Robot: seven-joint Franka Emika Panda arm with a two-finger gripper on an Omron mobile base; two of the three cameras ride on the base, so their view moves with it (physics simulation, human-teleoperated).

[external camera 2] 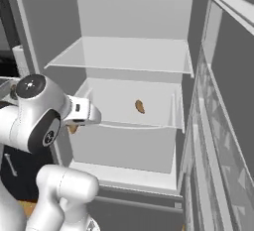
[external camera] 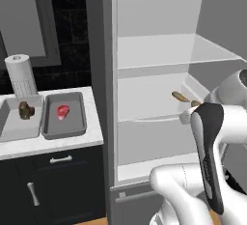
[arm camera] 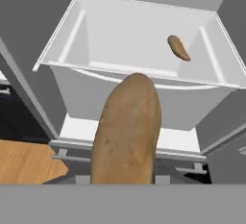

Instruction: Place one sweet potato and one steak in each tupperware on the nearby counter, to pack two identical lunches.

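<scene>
My gripper [external camera 2: 76, 124] is shut on a sweet potato [arm camera: 127, 131], an orange-brown tuber that stands large in the hand view and hides the fingertips. It hangs just outside the open fridge, level with the middle shelf; its tip shows in the left base view [external camera: 195, 104]. A second sweet potato [arm camera: 178, 48] [external camera: 179, 96] [external camera 2: 140, 106] lies on that shelf, toward the right. On the counter [external camera: 53, 144] to the left stand two tupperware. The lighter one [external camera: 9, 132] holds a dark brown steak [external camera: 25, 110], and the darker one [external camera: 72, 122] holds a red steak [external camera: 63, 111].
A paper towel roll [external camera: 21, 76] stands behind the trays. The fridge door [external camera 2: 223, 101] is swung open on the right. The upper glass shelf [external camera 2: 124, 56] is bare. Dark cabinets with silver handles [external camera: 60, 160] sit under the counter, and wooden floor [arm camera: 24, 160] shows below.
</scene>
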